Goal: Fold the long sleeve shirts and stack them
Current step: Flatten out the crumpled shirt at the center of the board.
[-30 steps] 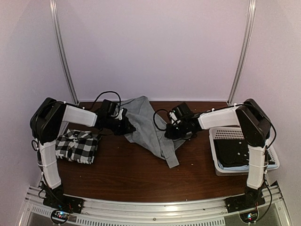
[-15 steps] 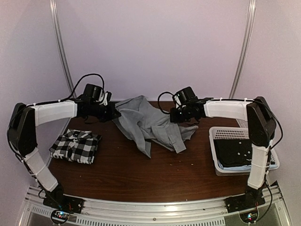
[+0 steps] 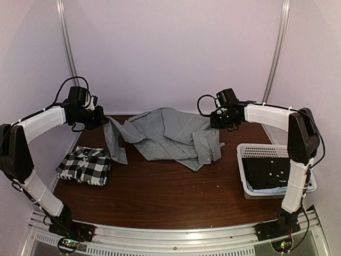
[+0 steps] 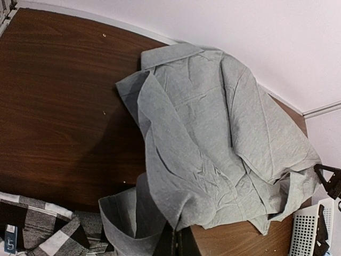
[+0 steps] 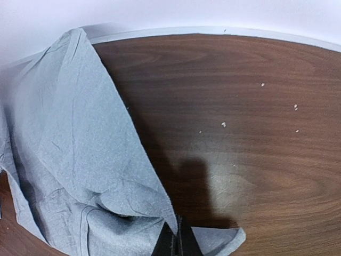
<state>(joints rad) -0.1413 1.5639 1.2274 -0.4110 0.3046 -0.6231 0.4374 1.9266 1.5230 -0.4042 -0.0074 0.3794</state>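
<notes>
- Two shirts lie out on the one brown table [image 3: 160, 202], and two arms reach over it.
- One black-and-white checked shirt [image 3: 85, 166] lies at the left side of the table, folded to a small rectangle and flat. It sits just beside the grey cloth's hanging left end without being gripped.
- The left gripper [image 3: 101, 117] is raised above the far left of the table. In the left wrist view its fingers are clenched on an edge of the grey shirt.
- One plain grey shirt [image 3: 165, 136] is stretched between the two grippers across the far middle of the table. Its collar faces the back wall, and it is creased and unfolded. One cuffed sleeve [image 3: 116, 144] hangs down at the left, and another cuffed part [image 3: 205, 152] droops at the right.
- The right gripper [image 3: 216, 120] is raised at the far right, with its fingers pinched shut on the grey shirt's right edge.
- One white perforated basket [image 3: 264, 152] stands at the right table edge, well apart from the grey shirt. It holds dark cloth [image 3: 266, 173] over something pale blue.
</notes>
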